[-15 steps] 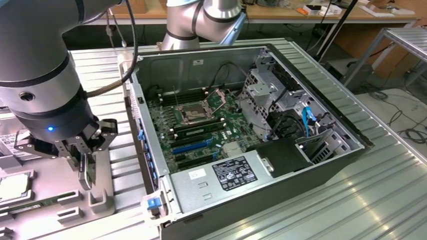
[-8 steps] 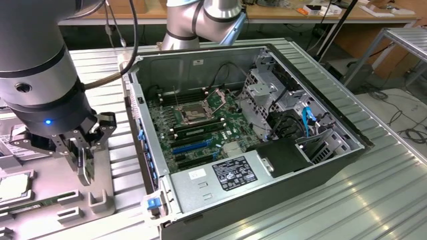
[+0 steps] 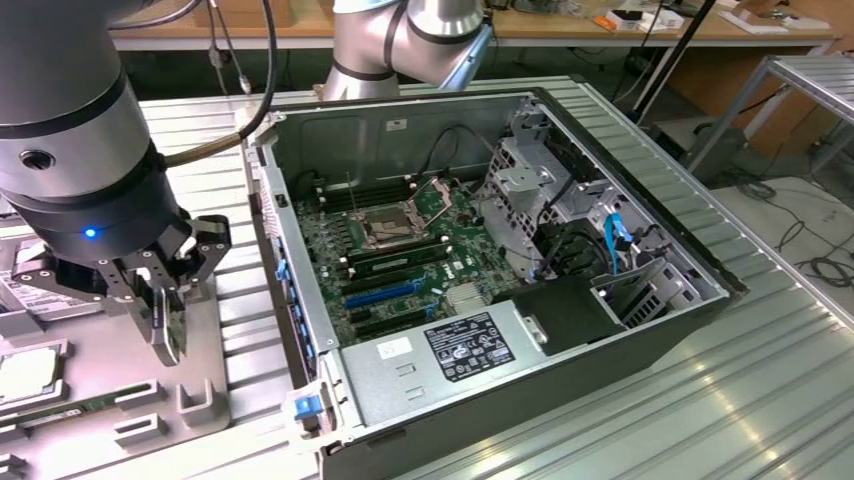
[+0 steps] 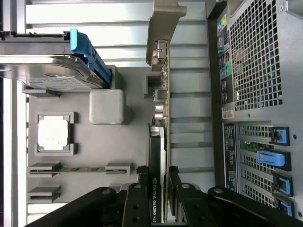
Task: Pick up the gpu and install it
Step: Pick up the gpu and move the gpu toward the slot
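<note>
The gripper (image 4: 158, 185) is clamping both faces of the gpu (image 4: 157, 146), which is standing on edge over the grey parts tray (image 4: 135, 156) (lifted clear or not, I cannot tell). The open computer case (image 3: 400, 120) is lying just beside it, its blue slots (image 3: 380, 297) unfilled, so installation is not yet done.

The gpu (image 4: 155, 158) looks matt black, its tray (image 4: 128, 156) grey plastic.
</note>
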`<state>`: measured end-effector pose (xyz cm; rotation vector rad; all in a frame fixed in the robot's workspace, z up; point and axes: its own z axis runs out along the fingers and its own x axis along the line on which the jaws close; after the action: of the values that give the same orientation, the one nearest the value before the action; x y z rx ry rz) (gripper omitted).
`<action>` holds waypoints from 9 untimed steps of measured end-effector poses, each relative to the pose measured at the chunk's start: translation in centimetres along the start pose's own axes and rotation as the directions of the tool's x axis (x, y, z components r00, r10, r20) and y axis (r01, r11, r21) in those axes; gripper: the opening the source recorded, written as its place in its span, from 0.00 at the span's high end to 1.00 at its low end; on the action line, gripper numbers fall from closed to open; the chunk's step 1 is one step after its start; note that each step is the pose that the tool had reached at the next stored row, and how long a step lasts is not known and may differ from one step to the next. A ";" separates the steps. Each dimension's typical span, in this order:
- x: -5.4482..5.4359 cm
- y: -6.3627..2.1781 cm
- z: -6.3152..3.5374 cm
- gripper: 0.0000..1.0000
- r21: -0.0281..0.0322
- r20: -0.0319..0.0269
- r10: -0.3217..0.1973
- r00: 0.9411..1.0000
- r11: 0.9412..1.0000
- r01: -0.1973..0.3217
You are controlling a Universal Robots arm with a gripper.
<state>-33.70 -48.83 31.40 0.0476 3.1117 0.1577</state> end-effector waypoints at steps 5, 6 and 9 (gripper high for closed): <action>0.0 0.00 -0.01 0.73 0.000 0.000 0.000 1.000 1.000 0.000; 0.0 0.00 -0.06 0.73 0.000 0.000 0.000 1.000 1.000 0.000; 0.0 0.01 -0.11 0.73 0.000 0.000 0.000 1.000 1.000 0.000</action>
<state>-33.70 -48.83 31.52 0.0476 3.1118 0.1580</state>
